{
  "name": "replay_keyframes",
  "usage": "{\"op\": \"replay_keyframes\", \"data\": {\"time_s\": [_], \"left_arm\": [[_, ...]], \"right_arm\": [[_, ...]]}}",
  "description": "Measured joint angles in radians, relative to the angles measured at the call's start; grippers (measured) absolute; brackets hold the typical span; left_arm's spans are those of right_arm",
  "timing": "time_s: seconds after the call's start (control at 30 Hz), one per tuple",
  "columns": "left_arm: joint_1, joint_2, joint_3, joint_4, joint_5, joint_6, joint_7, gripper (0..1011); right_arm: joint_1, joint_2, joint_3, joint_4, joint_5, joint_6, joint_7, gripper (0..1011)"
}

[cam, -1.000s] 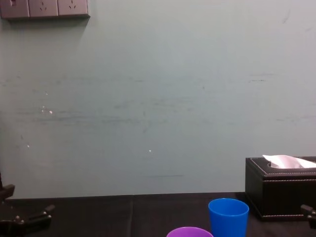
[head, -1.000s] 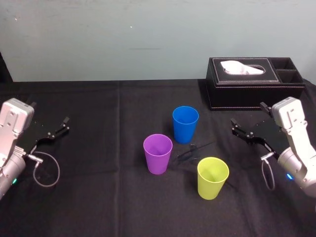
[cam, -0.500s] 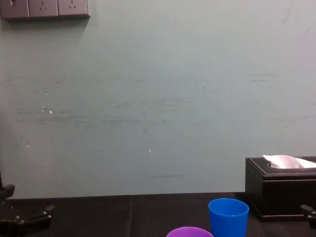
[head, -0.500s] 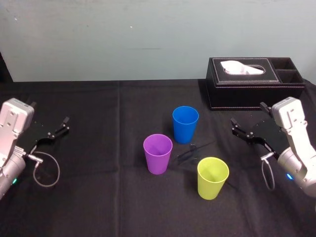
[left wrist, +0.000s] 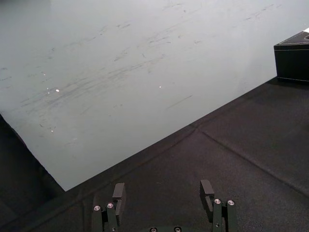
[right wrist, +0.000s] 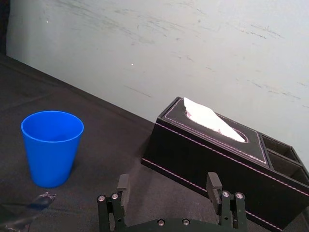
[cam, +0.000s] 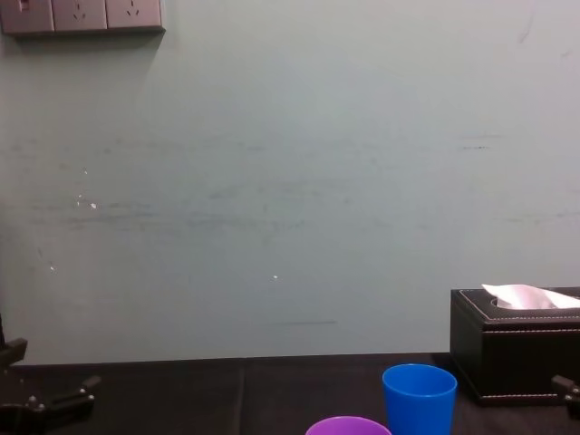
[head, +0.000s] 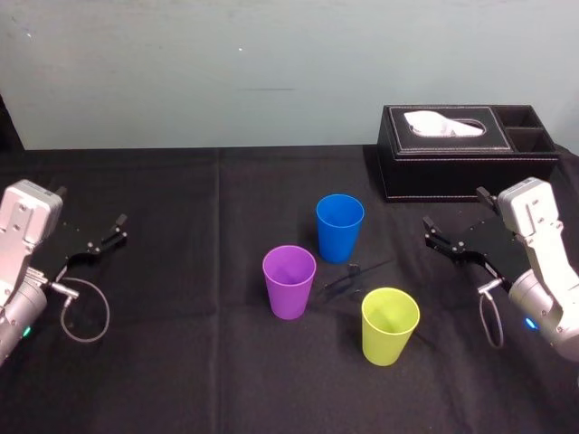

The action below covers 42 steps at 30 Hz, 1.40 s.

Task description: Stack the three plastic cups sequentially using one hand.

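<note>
Zero change: we see the blue cup (head: pixel 339 226), purple cup (head: pixel 289 281) and yellow-green cup (head: pixel 390 325) unstacked, left end effector (left wrist: pixel 162 188) and right end effector (right wrist: pixel 168 181) still spread

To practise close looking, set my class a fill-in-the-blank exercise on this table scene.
The blue cup is the cup ____ from the robot.
The yellow-green cup stands nearest the ____ gripper.
The mouth of the purple cup faces ____.
The left gripper and right gripper are both ____.
Missing: farthest; right; up; open.
</note>
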Motion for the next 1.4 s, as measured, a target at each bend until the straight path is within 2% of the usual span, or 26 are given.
{"op": "replay_keyframes", "data": {"time_s": [0.23, 0.4, 0.7, 0.8, 1.03, 1.4], "left_arm": [[0.000, 0.000, 0.000, 0.000, 0.000, 0.000, 0.000, 1010], [0.000, 0.000, 0.000, 0.000, 0.000, 0.000, 0.000, 1010], [0.000, 0.000, 0.000, 0.000, 0.000, 0.000, 0.000, 1010], [0.000, 0.000, 0.000, 0.000, 0.000, 0.000, 0.000, 1010], [0.000, 0.000, 0.000, 0.000, 0.000, 0.000, 0.000, 1010], [0.000, 0.000, 0.000, 0.000, 0.000, 0.000, 0.000, 1010]], "right_arm": [[-0.011, 0.000, 0.021, -0.001, -0.010, -0.015, 0.017, 1004], [-0.033, 0.015, 0.048, -0.023, 0.001, -0.029, 0.041, 1004], [-0.111, 0.075, 0.126, -0.102, 0.081, -0.054, 0.121, 1004], [-0.156, 0.107, 0.160, -0.142, 0.128, -0.060, 0.166, 1004], [-0.232, 0.156, 0.209, -0.201, 0.197, -0.073, 0.252, 1004], [-0.336, 0.218, 0.251, -0.255, 0.250, -0.146, 0.402, 1004]]}}
